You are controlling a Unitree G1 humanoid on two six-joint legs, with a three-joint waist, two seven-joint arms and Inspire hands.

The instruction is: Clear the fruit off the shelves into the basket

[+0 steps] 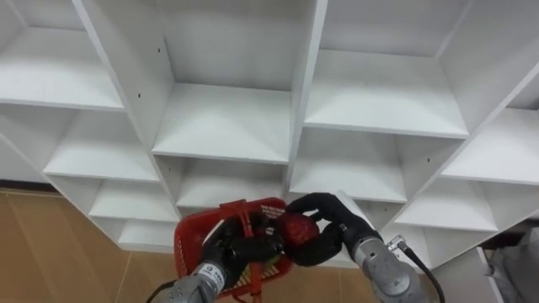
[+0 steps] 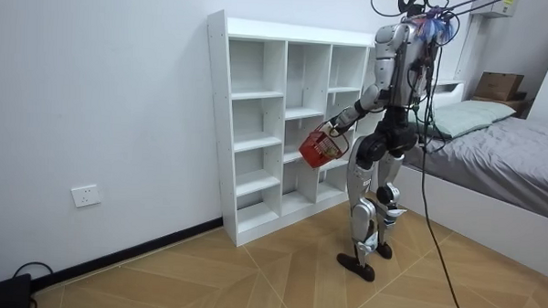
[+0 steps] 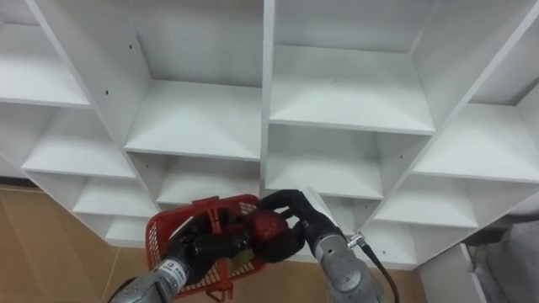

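The right hand (image 1: 333, 227) has its dark fingers curled round a round, glossy red fruit (image 1: 296, 229), held over the right rim of the red latticed plastic basket (image 1: 187, 244). The basket lies just left and below, so the drop looks short. The left hand (image 1: 236, 251) grips the basket's handle before the smooth white closet (image 1: 227, 126).

This is looking like a bedroom in a home. A bed (image 2: 516, 158) with grey bedding is filling the room view's right side, a pale pillow (image 2: 472, 113) lying at its head and a cardboard box (image 2: 498, 86) sitting behind. A white shelf unit (image 2: 257, 126) is standing against the plain wall (image 2: 121, 85), on a wooden parquet floor (image 2: 252, 272), with a wall socket (image 2: 86, 196) showing low down.
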